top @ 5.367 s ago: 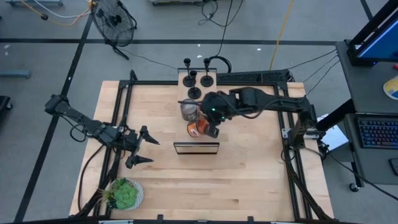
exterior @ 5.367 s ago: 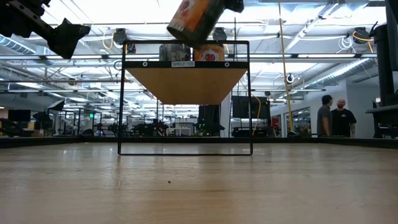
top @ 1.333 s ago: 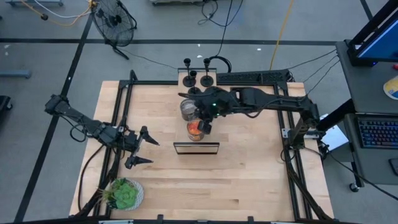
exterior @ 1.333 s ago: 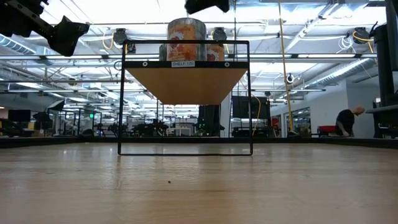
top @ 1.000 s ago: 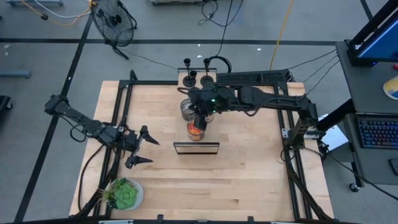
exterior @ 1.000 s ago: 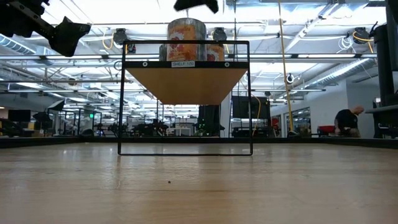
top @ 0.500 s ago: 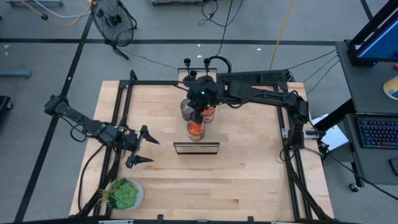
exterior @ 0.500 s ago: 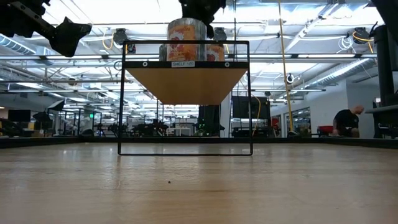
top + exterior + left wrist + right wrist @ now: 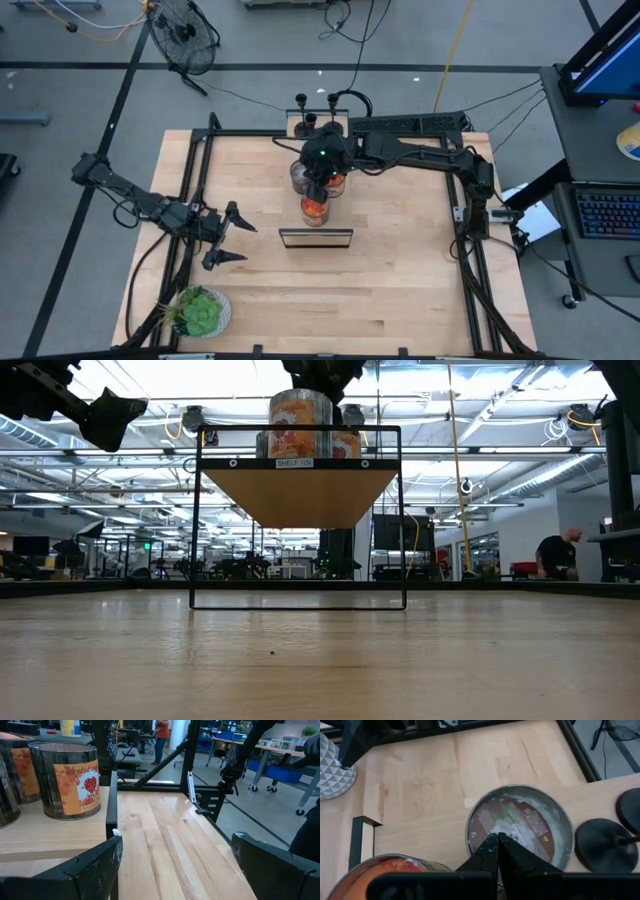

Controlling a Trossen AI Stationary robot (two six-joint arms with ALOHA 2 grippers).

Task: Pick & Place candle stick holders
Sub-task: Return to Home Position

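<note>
Three candles (image 9: pixel 314 207) on shelf (image 9: pixel 300 490), three holders (image 9: pixel 331 101) nearby; right jaws together, left jaws spread.

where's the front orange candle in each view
high: candle, table centre, lowest of the jars.
low: candle, top centre, on the shelf.
left wrist: candle, upper left, labelled jar.
right wrist: candle, bottom-left corner.
shared landmark: the shelf's black frame.

Candle jars (image 9: pixel 297 423) atop shelf (image 9: pixel 298 495), right pincer (image 9: pixel 320 378) prob. just above, person (image 9: pixel 555 555) in bkgd
</note>
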